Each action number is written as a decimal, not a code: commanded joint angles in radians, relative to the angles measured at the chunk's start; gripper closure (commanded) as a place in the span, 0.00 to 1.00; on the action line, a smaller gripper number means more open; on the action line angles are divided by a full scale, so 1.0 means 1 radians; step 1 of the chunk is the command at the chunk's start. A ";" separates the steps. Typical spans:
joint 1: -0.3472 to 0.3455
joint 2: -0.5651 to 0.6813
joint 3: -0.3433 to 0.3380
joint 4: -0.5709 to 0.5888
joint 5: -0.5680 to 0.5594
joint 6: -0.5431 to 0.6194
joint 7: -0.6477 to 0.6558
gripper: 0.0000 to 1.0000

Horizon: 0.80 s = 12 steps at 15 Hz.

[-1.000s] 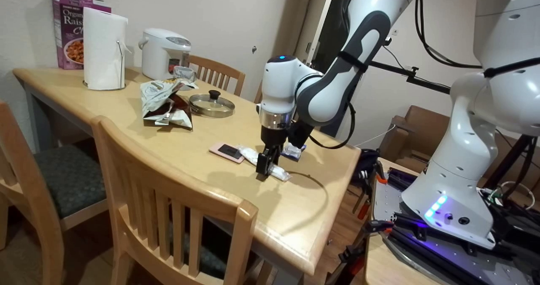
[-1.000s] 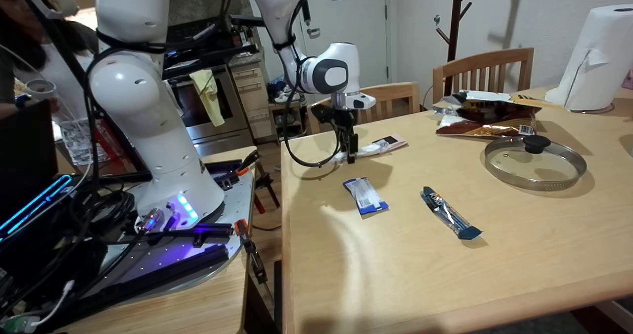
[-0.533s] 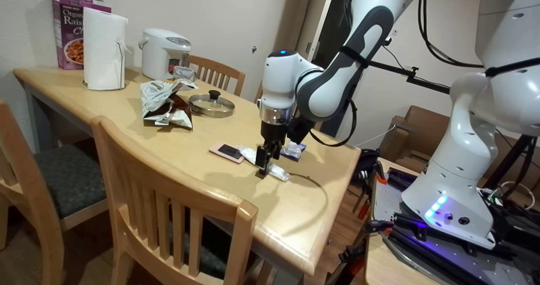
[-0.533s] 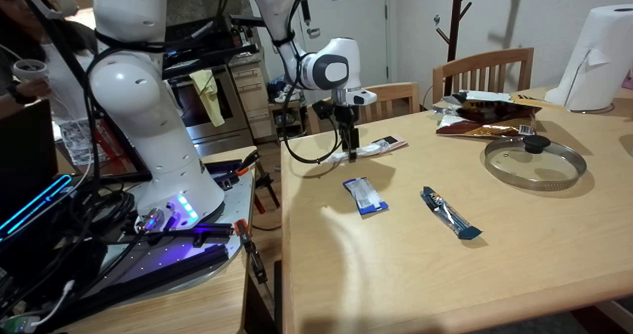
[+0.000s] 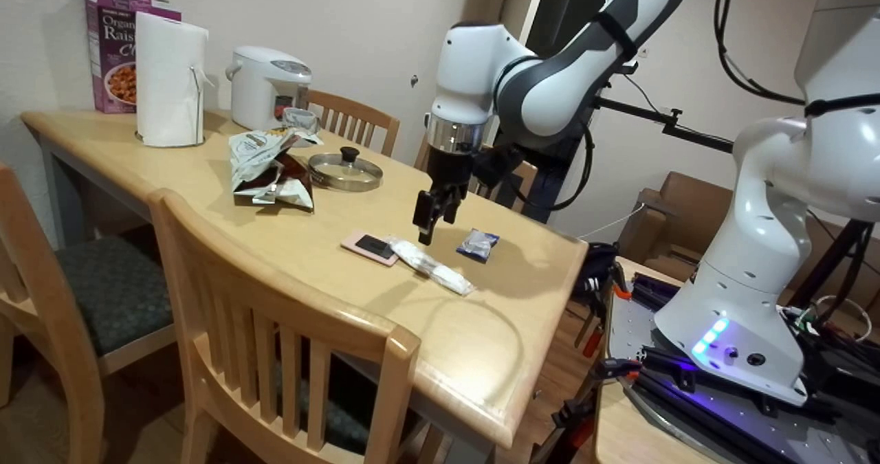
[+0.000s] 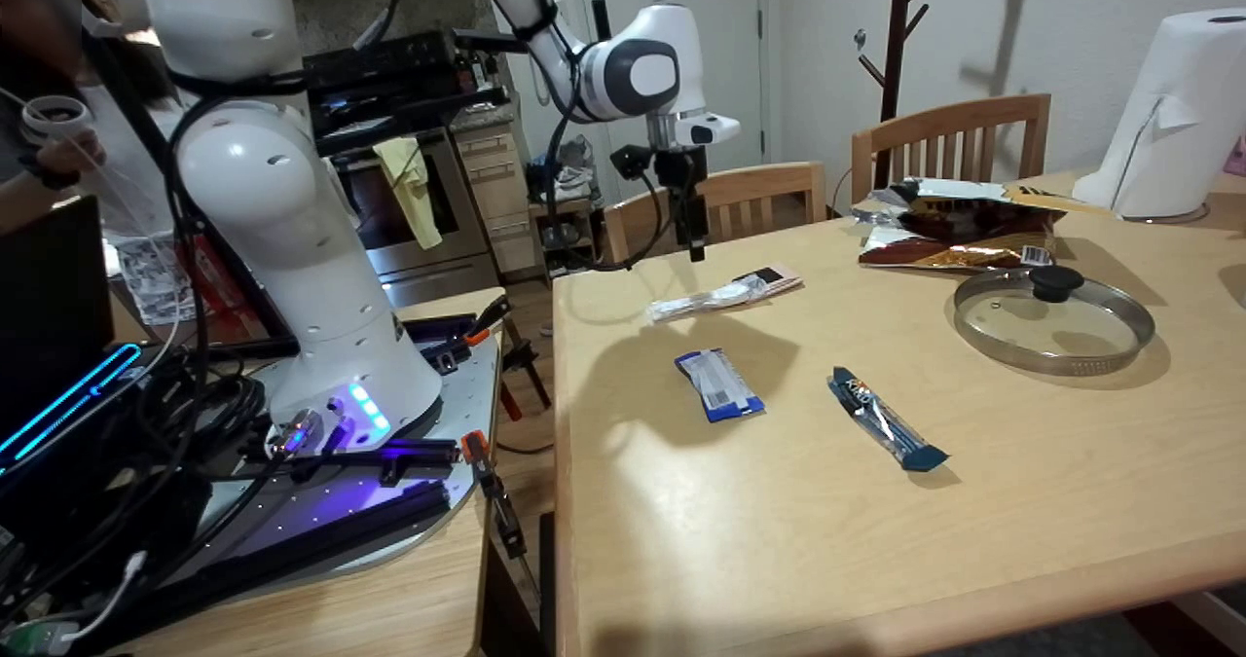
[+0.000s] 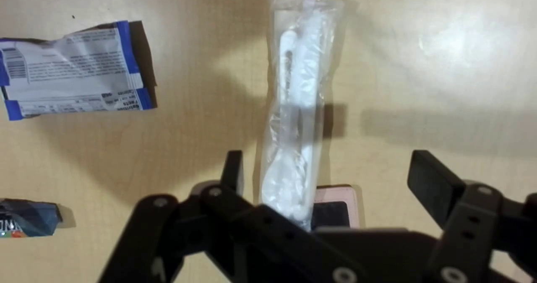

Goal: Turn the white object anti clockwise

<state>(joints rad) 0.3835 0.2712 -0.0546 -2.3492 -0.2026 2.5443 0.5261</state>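
The white object is a slim clear packet of white plastic cutlery. It lies flat on the table, one end at a pink card holder; it also shows in an exterior view. In the wrist view the packet runs up the middle, its spoon end between the fingers and nearer the left one, its lower tip hidden behind the gripper. My gripper is open and empty, hanging above the table and apart from the packet. It also shows in an exterior view and the wrist view.
A blue and white snack packet lies beside the cutlery. A dark teal wrapper lies further off. A glass lid, an open chip bag, a paper towel roll and a white kettle stand beyond. Chairs edge the table.
My gripper was down at the table over the cutlery packet. It has risen straight up, clear of it. The packet lies in the same place.
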 commanded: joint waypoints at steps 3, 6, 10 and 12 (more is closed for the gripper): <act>-0.049 -0.091 0.069 -0.036 0.003 -0.016 0.025 0.00; -0.061 -0.057 0.080 -0.009 -0.010 -0.005 0.008 0.00; -0.063 -0.055 0.081 -0.009 -0.009 -0.005 0.008 0.00; -0.064 -0.055 0.081 -0.009 -0.009 -0.005 0.008 0.00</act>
